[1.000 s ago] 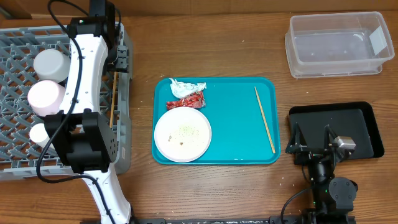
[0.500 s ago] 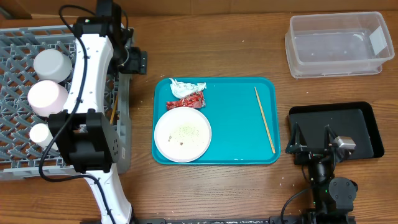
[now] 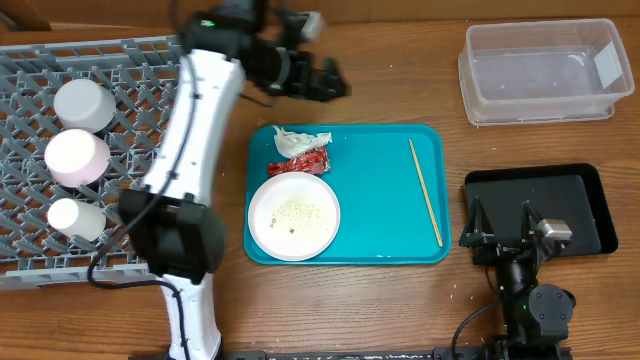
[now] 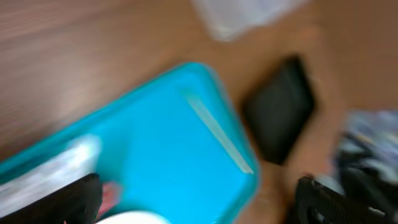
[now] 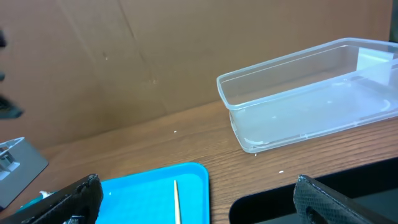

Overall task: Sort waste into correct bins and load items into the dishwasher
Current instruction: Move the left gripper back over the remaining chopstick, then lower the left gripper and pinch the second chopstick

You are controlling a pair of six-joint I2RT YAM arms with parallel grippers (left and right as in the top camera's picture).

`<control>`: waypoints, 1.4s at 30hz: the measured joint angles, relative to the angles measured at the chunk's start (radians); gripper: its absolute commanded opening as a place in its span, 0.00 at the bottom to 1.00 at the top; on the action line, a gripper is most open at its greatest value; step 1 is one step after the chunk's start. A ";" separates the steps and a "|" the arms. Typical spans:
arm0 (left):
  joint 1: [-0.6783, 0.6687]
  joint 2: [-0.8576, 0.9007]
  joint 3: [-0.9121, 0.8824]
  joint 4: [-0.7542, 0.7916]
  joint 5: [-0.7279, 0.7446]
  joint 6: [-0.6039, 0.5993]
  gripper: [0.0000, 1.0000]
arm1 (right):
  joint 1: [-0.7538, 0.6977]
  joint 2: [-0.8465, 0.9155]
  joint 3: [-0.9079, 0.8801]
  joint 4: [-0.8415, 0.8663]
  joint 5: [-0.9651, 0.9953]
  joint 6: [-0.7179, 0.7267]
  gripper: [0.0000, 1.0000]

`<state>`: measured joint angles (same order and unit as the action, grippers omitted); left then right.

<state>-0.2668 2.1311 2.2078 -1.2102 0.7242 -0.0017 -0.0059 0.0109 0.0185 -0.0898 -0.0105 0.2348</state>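
The grey rack (image 3: 150, 70) at the left holds two pale bowls (image 3: 80, 103) (image 3: 75, 155) and a small white cup (image 3: 75, 218). The teal tray (image 3: 380, 220) holds a white plate (image 3: 293, 215) with rice grains, a crumpled napkin (image 3: 300, 142), a red wrapper (image 3: 298, 163) and one chopstick (image 3: 425, 192). My left gripper (image 3: 325, 80) hangs open and empty above the table just past the tray's far left corner; its wrist view is blurred (image 4: 199, 205). My right gripper (image 3: 500, 215) is open and empty over the black tray (image 3: 575, 200).
The clear tub (image 3: 545, 70) stands at the far right, and also shows in the right wrist view (image 5: 311, 93). My left arm stretches across the rack's right side and hides part of it. Bare wood lies between the teal tray and the tub.
My left arm has swung right from the rack's right edge to above the table beyond the teal tray's far left corner. The right arm has not moved.
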 measured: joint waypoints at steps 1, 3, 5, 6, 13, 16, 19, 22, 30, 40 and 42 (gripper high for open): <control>-0.029 0.000 0.000 0.015 0.026 -0.006 1.00 | 0.000 0.000 0.000 -0.001 0.000 0.000 1.00; -0.094 0.000 0.000 0.048 0.048 -0.023 1.00 | 0.000 0.000 0.000 0.000 0.000 0.000 1.00; -0.166 0.000 -0.004 0.078 0.010 -0.066 1.00 | 0.000 0.000 0.000 0.000 0.000 0.000 1.00; -0.198 0.000 -0.006 0.084 -0.034 -0.106 1.00 | 0.000 0.000 0.000 0.000 0.000 0.000 1.00; -0.425 0.000 -0.070 0.069 -0.597 -0.616 1.00 | 0.000 0.000 0.000 0.000 0.000 0.000 1.00; -0.499 0.000 -0.108 0.119 -0.777 -0.791 1.00 | 0.000 0.000 0.000 0.000 0.000 0.000 1.00; -0.565 0.000 -0.158 0.232 -0.907 -0.903 1.00 | 0.000 0.000 0.000 -0.001 0.000 0.000 1.00; -0.614 0.000 -0.214 0.328 -0.980 -0.964 1.00 | 0.000 0.000 0.000 0.000 0.000 0.000 1.00; -0.647 0.011 -0.339 0.414 -1.105 -1.078 1.00 | 0.000 0.000 0.000 0.000 0.000 0.000 1.00; -0.647 0.124 -0.339 0.471 -1.145 -1.080 1.00 | 0.000 0.000 0.000 -0.001 0.000 0.000 1.00; -0.647 0.149 -0.339 0.473 -1.148 -1.080 1.00 | 0.000 0.000 0.000 0.000 0.000 0.000 1.00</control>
<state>-0.9138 2.2803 1.8687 -0.7372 -0.4240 -1.0813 -0.0059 0.0109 0.0185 -0.0902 -0.0105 0.2348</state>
